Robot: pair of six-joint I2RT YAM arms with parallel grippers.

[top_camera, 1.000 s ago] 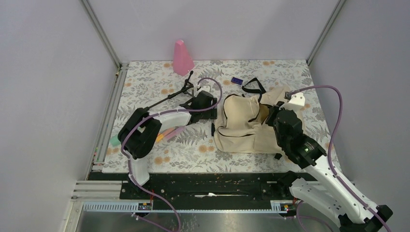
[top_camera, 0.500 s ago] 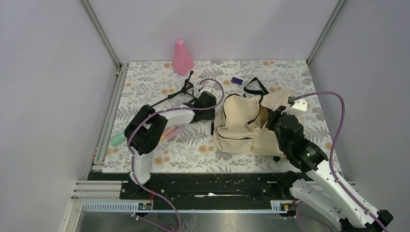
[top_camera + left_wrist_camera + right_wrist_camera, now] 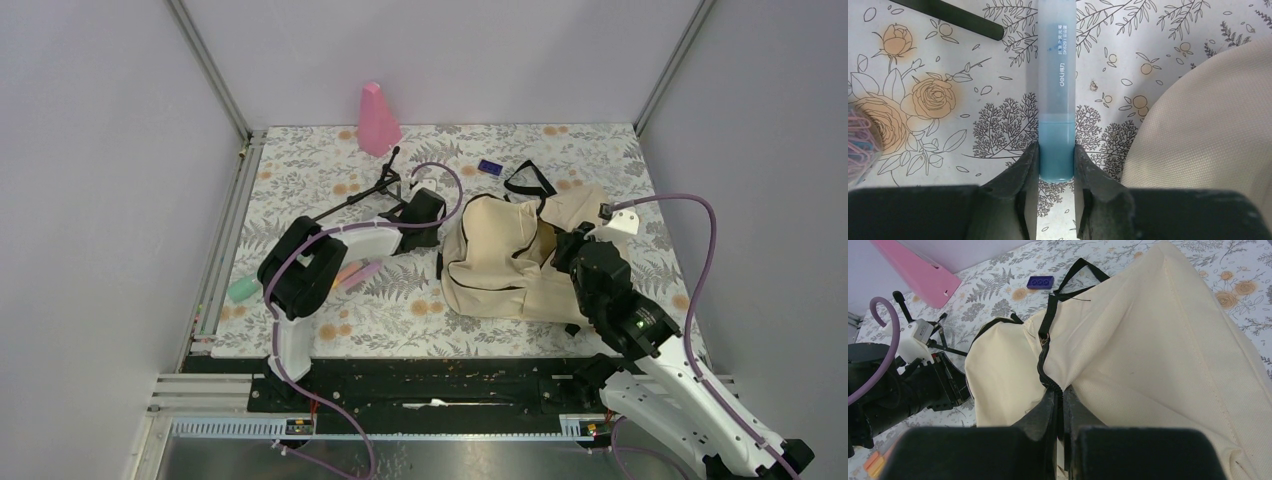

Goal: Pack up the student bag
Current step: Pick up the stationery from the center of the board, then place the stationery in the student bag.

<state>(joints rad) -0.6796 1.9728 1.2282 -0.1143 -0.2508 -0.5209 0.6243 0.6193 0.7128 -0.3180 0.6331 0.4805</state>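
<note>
The student bag (image 3: pixel 500 262) is a cream fabric backpack with black zippers, lying on the flowered table right of centre. My right gripper (image 3: pixel 1062 392) is shut on the bag's (image 3: pixel 1158 355) black zipper edge and holds a fold of cloth up. In the top view the right gripper (image 3: pixel 565 245) sits at the bag's right side. My left gripper (image 3: pixel 1056 160) stands just left of the bag (image 3: pixel 1208 120), low over the table. Its jaws press both sides of the dark end of a blue highlighter (image 3: pixel 1056 75) that lies on the table and points away from the gripper.
A pink cone (image 3: pixel 378 120) stands at the back. A black tripod (image 3: pixel 360 195) lies left of my left gripper (image 3: pixel 425 218). A small purple block (image 3: pixel 489 167) lies behind the bag. Pink and orange markers (image 3: pixel 350 275) and a green eraser (image 3: pixel 242 290) lie at the left. Pink paper clips (image 3: pixel 860 145) are nearby.
My left gripper's jaws have closed in onto the blue highlighter, and the left arm shifted slightly. My right gripper, still shut on the zipper edge, drew a little toward the near right.
</note>
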